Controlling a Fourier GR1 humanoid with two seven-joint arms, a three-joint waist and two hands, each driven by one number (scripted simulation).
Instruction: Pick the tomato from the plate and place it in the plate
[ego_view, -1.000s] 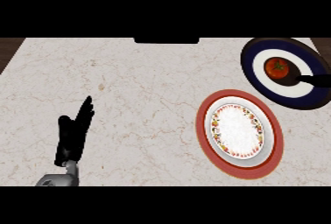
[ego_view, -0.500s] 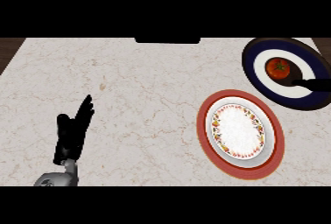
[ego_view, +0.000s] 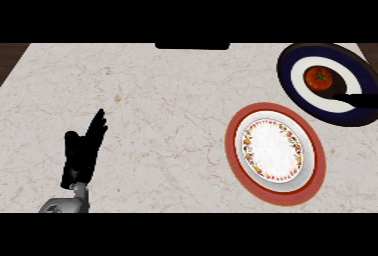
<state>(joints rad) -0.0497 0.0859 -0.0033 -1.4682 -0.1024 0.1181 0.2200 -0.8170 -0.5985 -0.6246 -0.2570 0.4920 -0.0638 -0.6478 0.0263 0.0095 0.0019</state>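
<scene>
Sitting on the dark centre of the dark blue round plate (ego_view: 285, 70) at the marble table's (ego_view: 148, 100) far right, the red tomato (ego_view: 320, 80) lies just up and left of the black right hand (ego_view: 356, 100), which enters from the right edge over that plate; whether it is spread or closed cannot be told. Round, the tomato has no long axis to match. The red-rimmed white plate (ego_view: 233, 150) lies near, toward the robot. The black left hand (ego_view: 83, 150) rests well apart at lower left, fingers straight and together

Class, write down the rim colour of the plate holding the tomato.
The plate has a navy rim; head view.
</scene>
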